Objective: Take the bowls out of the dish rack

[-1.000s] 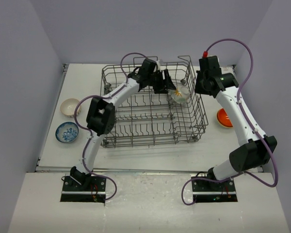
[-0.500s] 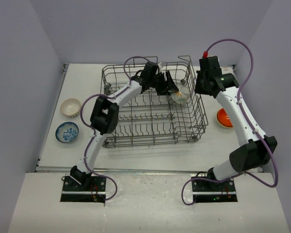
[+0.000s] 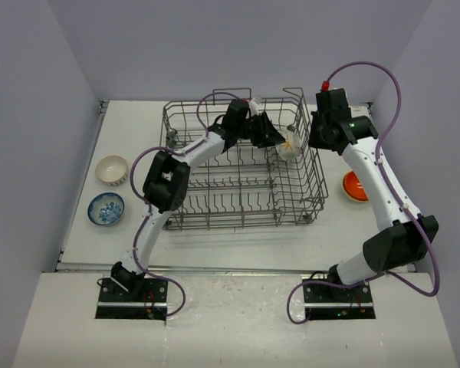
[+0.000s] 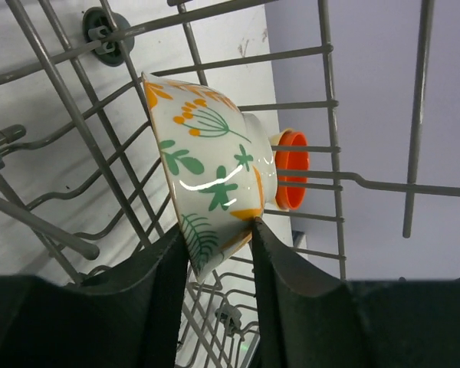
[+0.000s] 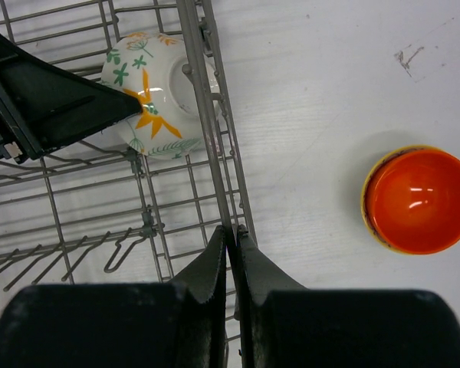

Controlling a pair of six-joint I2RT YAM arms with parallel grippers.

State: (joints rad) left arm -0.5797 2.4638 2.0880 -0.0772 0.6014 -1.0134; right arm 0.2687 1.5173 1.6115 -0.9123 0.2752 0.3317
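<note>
White table carries three bowls outside the dish rack. Reckoned from the rack's middle, a blue-patterned bowl sits at 8 o'clock. The orange bowl is near 4 o'clock, just beyond the right wall, and a pale yellow bowl is at 9 o'clock.

Farther back, at about 2 o'clock in the rack's far right corner, the floral bowl is the one being grasped. The left gripper is still closing on its rim, one finger inside and one outside.

In the left wrist view the bowl lies at 12 o'clock from the gripper. It is tipped on edge, with the mouth facing 9 o'clock and the foot 3 o'clock, so its rim-to-foot axis runs across the fingers. The likely way out is straight up between the wires, then over toward the table.

The right gripper has its jaws together right at the rack's right rim wire. Whether it pinches that wire or merely hangs over it, I cannot tell. It is close to the bowl, but the left arm is the one closing for the hold.
</note>
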